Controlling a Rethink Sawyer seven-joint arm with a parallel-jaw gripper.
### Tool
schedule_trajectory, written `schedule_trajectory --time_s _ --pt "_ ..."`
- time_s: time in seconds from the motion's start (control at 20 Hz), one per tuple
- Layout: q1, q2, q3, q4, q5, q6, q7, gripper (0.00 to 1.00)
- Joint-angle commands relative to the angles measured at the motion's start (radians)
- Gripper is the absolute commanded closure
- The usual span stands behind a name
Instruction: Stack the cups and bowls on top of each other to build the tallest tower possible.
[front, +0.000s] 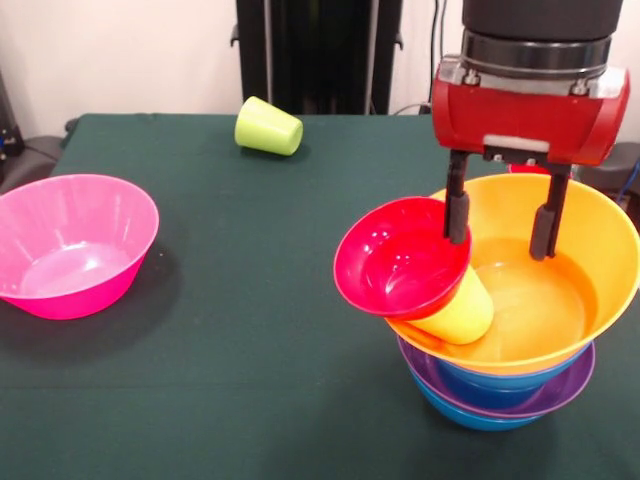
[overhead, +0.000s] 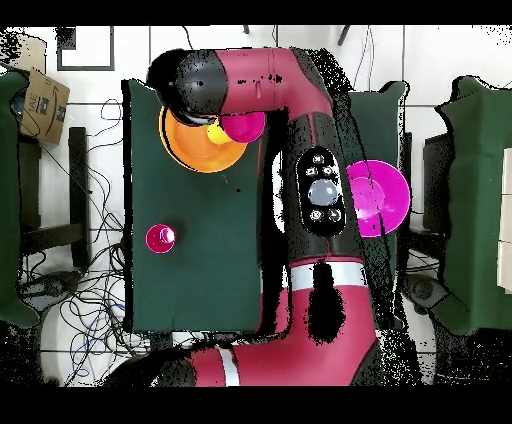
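**Pink bowl left, tower right**

Pink bowl (front: 75, 245) sits at left; a green cup (front: 268, 126) lies tipped at upper centre. Lower right, the tower (front: 500, 385) carries an orange bowl (front: 560, 300), a tilted yellow cup (front: 462, 315) and a red bowl (front: 400, 258), whose rim the gripper (front: 500, 228) straddles, fingers spread.

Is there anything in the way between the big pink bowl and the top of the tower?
Nothing lies on the table between the pink bowl and the tower. But the gripper hangs open right above the orange bowl, where the tilted red bowl and yellow cup already sit.
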Motion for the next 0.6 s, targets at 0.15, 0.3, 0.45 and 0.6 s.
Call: schedule_trajectory --time_s 0.15,0.3,0.45,0.6 --pt "0.030 -0.004 -0.020 0.085 0.018 0.093 0.033 0.00" --pt "0.027 -0.014 -0.021 0.085 0.027 0.113 0.022 0.00" --pt "0.023 -0.032 -0.023 0.092 0.037 0.131 0.008 0.00" --pt "0.020 -0.070 -0.032 0.114 0.046 0.155 -0.005 0.00"
